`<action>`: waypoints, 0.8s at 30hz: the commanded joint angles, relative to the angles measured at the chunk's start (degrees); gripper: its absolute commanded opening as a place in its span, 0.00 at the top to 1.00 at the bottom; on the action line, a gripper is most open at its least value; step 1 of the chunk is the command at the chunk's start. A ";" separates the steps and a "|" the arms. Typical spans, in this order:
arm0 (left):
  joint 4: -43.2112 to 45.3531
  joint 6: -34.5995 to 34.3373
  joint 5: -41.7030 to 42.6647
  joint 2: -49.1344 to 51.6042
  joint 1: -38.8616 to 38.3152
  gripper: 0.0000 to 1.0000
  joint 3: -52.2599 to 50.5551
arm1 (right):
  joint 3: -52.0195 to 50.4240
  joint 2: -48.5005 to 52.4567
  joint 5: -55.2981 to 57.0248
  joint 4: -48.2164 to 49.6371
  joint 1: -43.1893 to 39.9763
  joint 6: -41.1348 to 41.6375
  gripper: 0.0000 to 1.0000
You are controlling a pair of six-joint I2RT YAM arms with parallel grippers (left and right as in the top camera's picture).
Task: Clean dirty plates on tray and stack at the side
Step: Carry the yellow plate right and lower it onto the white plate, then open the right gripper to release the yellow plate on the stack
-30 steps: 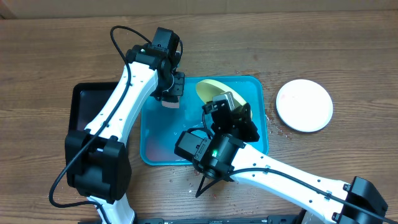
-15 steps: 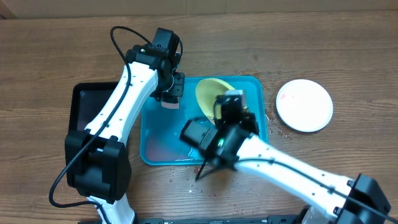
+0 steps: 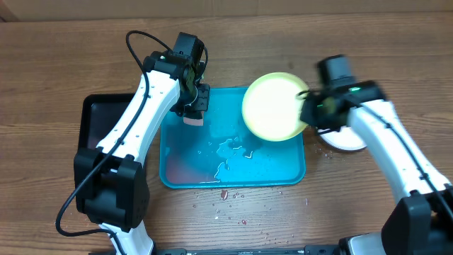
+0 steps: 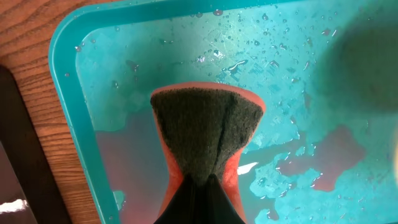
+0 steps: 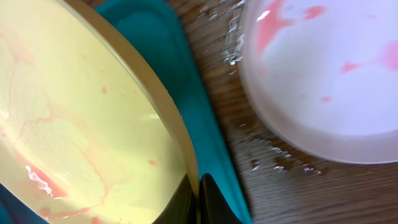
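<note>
On the table point(image 3: 56, 71), red specks point(image 3: 224, 193) lie just near of the tray point(image 3: 290, 170), whose wet floor carries pinkish puddles. Right of the tray, on the wood, sits the pinkish-white plate point(image 5: 329, 74) — red smears on its face. The right gripper point(image 5: 199, 198) is clamped on the rim of the yellow-green plate point(image 3: 272, 106), held over the tray's far right corner — faint red streaks on it. At the far left corner the left gripper point(image 4: 198, 193) pinches a sponge point(image 4: 205, 124), dark pad with an orange edge.
</note>
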 commanded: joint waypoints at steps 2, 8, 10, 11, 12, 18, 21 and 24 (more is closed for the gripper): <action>0.28 0.44 0.81 -0.59 0.35 0.96 0.02 | -0.07 -1.86 -5.38 0.15 -11.67 -2.69 0.96; 0.57 0.44 0.87 -0.59 0.31 0.96 0.02 | -0.15 -0.63 -0.13 0.13 -22.60 -2.51 0.96; 0.79 0.44 0.87 -0.59 0.31 0.96 0.02 | -0.15 0.94 1.29 0.04 -25.27 -2.49 0.96; 0.83 0.44 0.87 -0.59 0.31 0.96 0.02 | -0.15 1.62 1.25 0.02 -26.03 -2.49 0.96; 0.94 0.44 0.87 -0.59 0.31 0.96 0.02 | -0.15 2.21 1.27 0.02 -26.45 -2.49 0.96; 0.94 0.46 0.74 -0.59 0.42 0.96 0.02 | -0.15 7.65 5.38 -1.64 -27.58 0.33 0.96; 0.81 0.46 0.39 -0.74 0.57 0.96 0.20 | -0.15 9.29 4.59 -1.38 -27.58 0.70 0.95; -2.08 0.44 0.37 -1.20 1.11 0.96 2.78 | -0.13 9.64 3.69 -1.95 -27.56 -0.28 0.66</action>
